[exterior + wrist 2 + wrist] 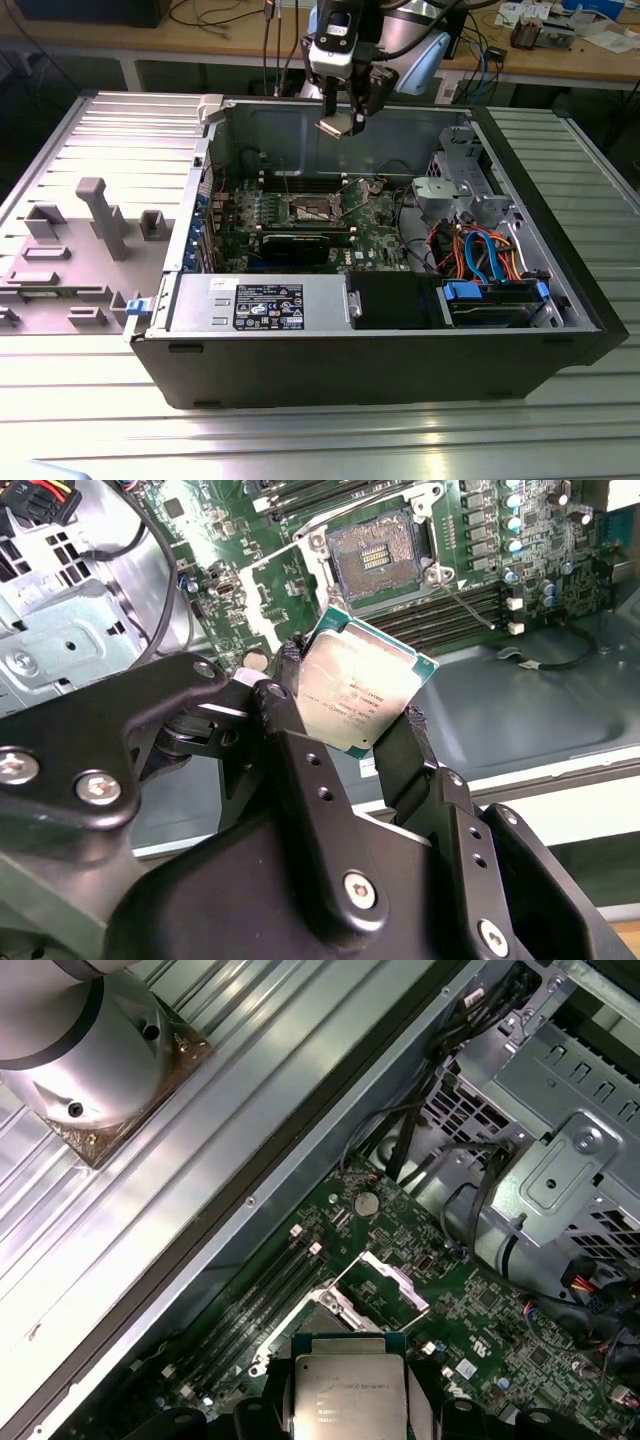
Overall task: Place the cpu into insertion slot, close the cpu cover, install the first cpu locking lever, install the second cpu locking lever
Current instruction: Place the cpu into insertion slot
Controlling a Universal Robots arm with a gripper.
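Observation:
My gripper [340,118] hangs above the open computer case, shut on the cpu [332,127], a small square chip with a silvery top. In the second wrist view the cpu [360,692] sits tilted between two black fingers [285,715], gripped by opposite edges. Well below it on the green board lies the insertion slot [375,555], its dark centre bare. In the first wrist view the cpu [348,1400] hovers near the slot [318,1322]. The cpu cover [396,1272] stands swung up beside it. A thin wire locking lever [470,605] sticks out loose next to the socket.
A long black graphics card [300,243] lies in front of the socket, with the power supply [260,300] nearer the case front. A metal drive cage [455,190] and coloured cables [490,260] are at the exterior view's right. A grey fixture plate [100,220] lies outside the case on the left.

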